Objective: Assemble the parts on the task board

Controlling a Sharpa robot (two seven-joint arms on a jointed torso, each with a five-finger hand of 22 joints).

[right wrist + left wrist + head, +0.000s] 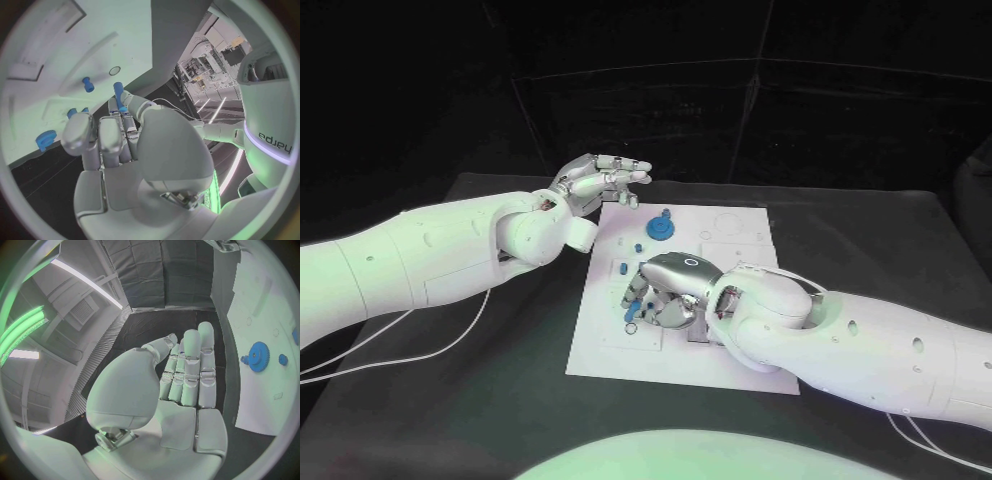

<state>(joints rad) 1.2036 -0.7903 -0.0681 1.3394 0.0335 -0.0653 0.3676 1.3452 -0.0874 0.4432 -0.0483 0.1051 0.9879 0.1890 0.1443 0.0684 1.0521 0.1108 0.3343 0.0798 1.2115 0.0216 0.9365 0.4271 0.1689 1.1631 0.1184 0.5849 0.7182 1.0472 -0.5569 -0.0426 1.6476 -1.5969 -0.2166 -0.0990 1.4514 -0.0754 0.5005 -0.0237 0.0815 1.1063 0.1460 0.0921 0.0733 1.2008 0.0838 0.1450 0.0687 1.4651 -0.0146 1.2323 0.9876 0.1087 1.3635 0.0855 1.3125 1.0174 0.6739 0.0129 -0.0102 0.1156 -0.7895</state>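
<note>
From the head view, the task board [733,360] lies in the middle of the black table [906,230], a white plate with small blue parts on it. The left hand [596,183] hovers off the board's far left corner, fingers loosely curled and holding nothing that can be seen. A blue gear [658,228] sits on the far part of the board, a little in from that hand. The right hand [672,290] is lowered over the board's left middle, back upward, fingers bent down among several blue parts [632,313] — whether it pinches one cannot be told from here.

The left wrist view shows what the head camera cannot: the left hand [181,385] with its palm bare, fingers straight and side by side, thumb alongside, nothing in its grasp. Beyond the fingers the board's edge [250,405] appears, with the gear [257,356] and a small blue peg [282,359] just beside it.

The right wrist view looks along the right hand [119,150] toward the board [56,55]. A slim blue pin [119,98] rises right at the fingertips [124,111], apparently pinched there, though the contact itself is partly hidden. Another blue peg [87,84] stands on the board nearby, and a round blue part [45,139] lies near the board's edge.
</note>
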